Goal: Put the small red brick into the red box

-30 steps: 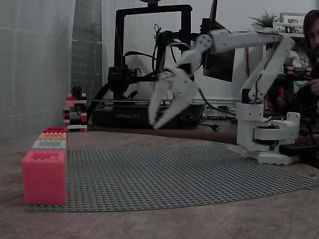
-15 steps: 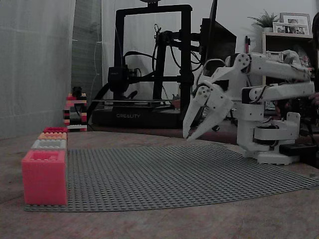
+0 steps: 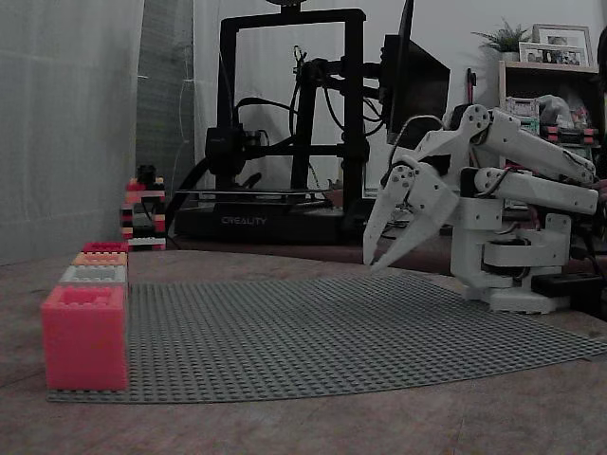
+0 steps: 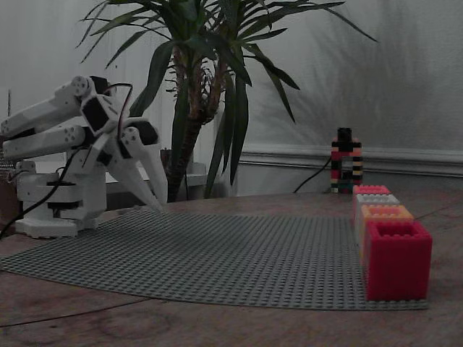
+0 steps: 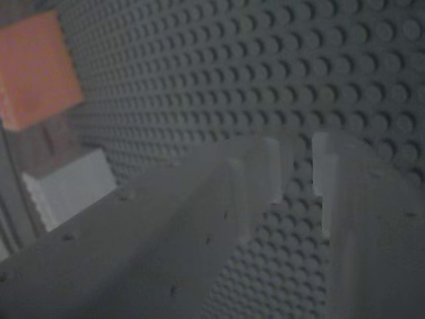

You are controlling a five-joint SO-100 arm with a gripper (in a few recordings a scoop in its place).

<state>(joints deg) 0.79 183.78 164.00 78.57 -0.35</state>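
The small red brick is out of view. In both fixed views the red box [image 3: 104,247] [image 4: 371,189] is a low red strip at the far end of a row of boxes on the grey baseplate [image 3: 332,332] [image 4: 217,253]. My white gripper [image 3: 371,264] [image 4: 163,208] hangs just above the plate's edge near the arm's base, far from the red box. Its fingers point down and nearly meet at the tips. In the wrist view the gripper [image 5: 296,169] shows a narrow gap with only baseplate studs [image 5: 265,66] behind it and nothing held.
The row also holds a big pinkish-red block [image 3: 83,336] [image 4: 398,260], a grey-white box [image 3: 93,275] and an orange box [image 3: 100,259]. A striped brick tower [image 3: 142,213] [image 4: 346,163] stands behind the row. Behind the table are a 3D printer [image 3: 285,142] and a plant [image 4: 202,94].
The arm has folded back toward its base. The gripper moved from high over the plate's middle to low at the plate's edge, with its finger gap unchanged.
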